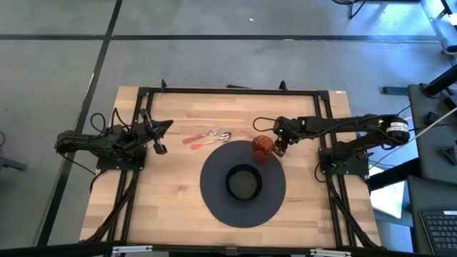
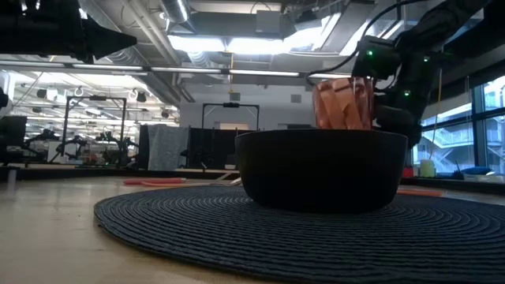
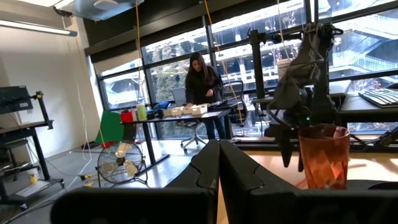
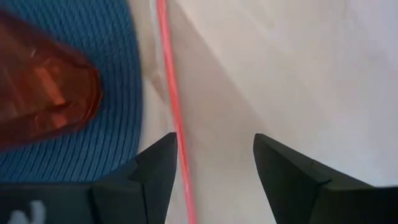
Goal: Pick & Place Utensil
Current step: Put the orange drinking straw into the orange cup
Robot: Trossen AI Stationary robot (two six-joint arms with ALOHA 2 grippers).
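The utensils [image 1: 207,136] lie on the table [image 1: 164,193] near its far edge, just beyond the mat [image 1: 214,196]. My right gripper [image 1: 280,148] hangs spread beside the cup [image 1: 262,147], a red stick [image 4: 171,93] under its fingers. I should centre over one handle, descend straight, then close. My left gripper [image 1: 158,146] waits pressed together.

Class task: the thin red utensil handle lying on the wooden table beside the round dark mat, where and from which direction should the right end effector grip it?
Grip the thin red utensil handle mid-shaft, from straight above. It lies flat on the wooden table, so fingers must straddle its width. The right end effector is open just beside it, the handle near one finger; shift sideways first, keeping off the orange translucent cup.
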